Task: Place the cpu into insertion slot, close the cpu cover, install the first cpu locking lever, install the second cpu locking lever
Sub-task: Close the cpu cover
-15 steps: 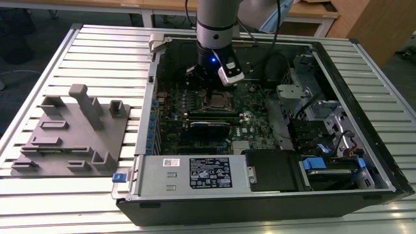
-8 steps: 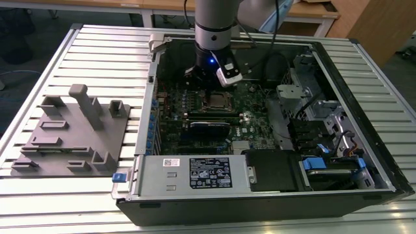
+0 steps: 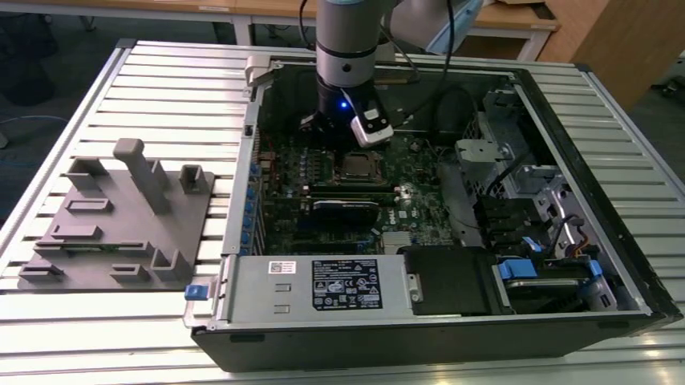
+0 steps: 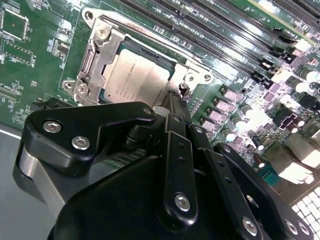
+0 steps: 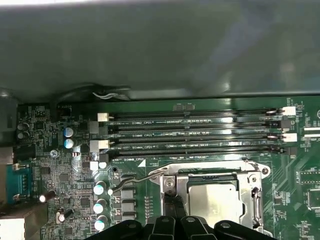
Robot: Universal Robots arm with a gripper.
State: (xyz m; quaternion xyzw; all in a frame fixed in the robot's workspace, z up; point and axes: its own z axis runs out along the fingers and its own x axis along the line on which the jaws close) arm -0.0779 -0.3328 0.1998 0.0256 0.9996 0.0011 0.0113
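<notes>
Holding the gripper (image 3: pixel 334 127) at the chip's (image 3: pixel 358 166) nine o'clock in the exterior view, fingers together — best pressing the loose-looking lever (image 5: pixel 137 181) down slowly — no slipping.

Capacitors (image 5: pixel 100 188) and memory slots (image 5: pixel 195 132) stand close beside the cpu cover (image 5: pixel 215 169)

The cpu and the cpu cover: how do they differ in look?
The cpu is a solid, dull grey plate; the cpu cover is a shinier frame with a square cut-out. The cpu cover is larger and lies around the cpu, which shows through its opening. Both are square, flat and metal.
</notes>
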